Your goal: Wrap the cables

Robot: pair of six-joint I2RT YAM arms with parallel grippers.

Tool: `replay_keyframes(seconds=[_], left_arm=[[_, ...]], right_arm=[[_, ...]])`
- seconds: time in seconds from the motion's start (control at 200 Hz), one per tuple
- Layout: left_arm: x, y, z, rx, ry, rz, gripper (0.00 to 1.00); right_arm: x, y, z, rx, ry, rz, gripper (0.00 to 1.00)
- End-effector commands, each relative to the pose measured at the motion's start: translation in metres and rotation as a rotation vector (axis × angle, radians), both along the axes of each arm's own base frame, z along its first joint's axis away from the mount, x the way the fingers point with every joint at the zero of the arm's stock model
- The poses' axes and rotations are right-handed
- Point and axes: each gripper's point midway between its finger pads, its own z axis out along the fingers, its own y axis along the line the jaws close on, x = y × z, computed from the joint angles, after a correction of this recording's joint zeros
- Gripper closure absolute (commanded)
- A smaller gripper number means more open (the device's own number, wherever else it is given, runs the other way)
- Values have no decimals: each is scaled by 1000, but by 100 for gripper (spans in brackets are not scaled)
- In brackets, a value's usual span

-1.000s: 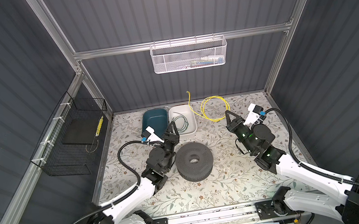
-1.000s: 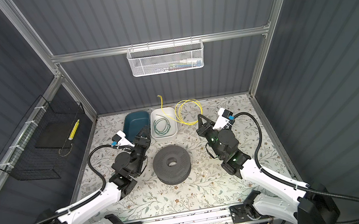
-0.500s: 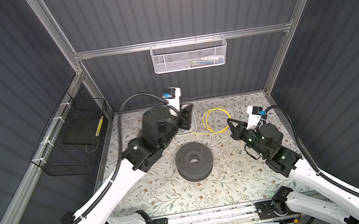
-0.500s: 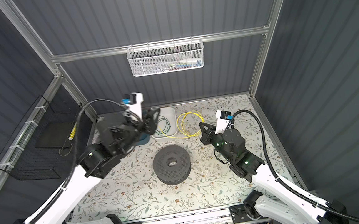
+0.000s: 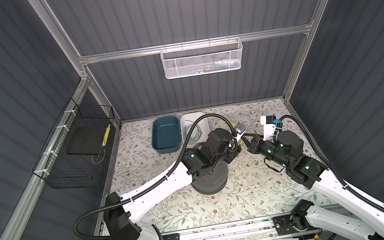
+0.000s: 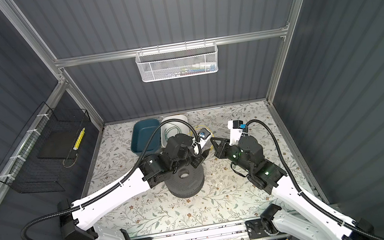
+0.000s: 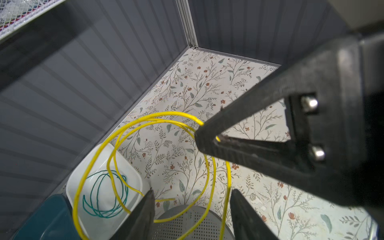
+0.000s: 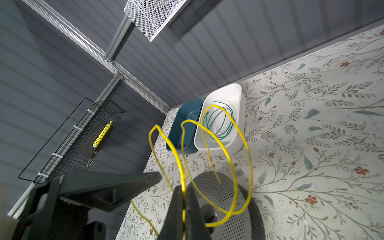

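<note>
Yellow cable (image 8: 251,170) hangs looped in right gripper (image 8: 184,191); green cable (image 7: 101,215) coiled in white bin (image 7: 135,180).

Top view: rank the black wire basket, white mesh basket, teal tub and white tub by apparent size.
1. black wire basket
2. white mesh basket
3. teal tub and white tub: they look alike, and the white one is partly hidden, so they are left unranked.

The left arm (image 5: 160,189) and the right arm (image 5: 335,187) each have white shells on the long links and black housings at the joints. A black ribbed hose (image 5: 76,227) runs along each. Small green lights (image 5: 269,151) glow on the right arm. A white camera mount (image 5: 267,128) carries a blue plug (image 5: 276,121). The black tapered fingers (image 7: 249,155) are fixed with two silver screws (image 7: 309,103).
</note>
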Motion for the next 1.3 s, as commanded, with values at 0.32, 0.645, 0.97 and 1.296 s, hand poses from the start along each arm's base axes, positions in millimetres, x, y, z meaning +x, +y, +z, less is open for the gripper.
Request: replay_keyframes(seconds=[0.32,0.645,0.97,1.296], left_arm=[[-1,-24,-14,-7,17,-75,66],[-7,-28,-14,-52,57,-89,100],[-15,-24,-20,-135,67,-98,100],[-14,-24,-25,-143,72,-89,100]], right_arm=[[-7,2,9,46,-2,29,100],[-4,0,-2,40,20,10,100],[-8,-7,4,67,8,12,92],[-12,-24,15,100,-9,-21,53]])
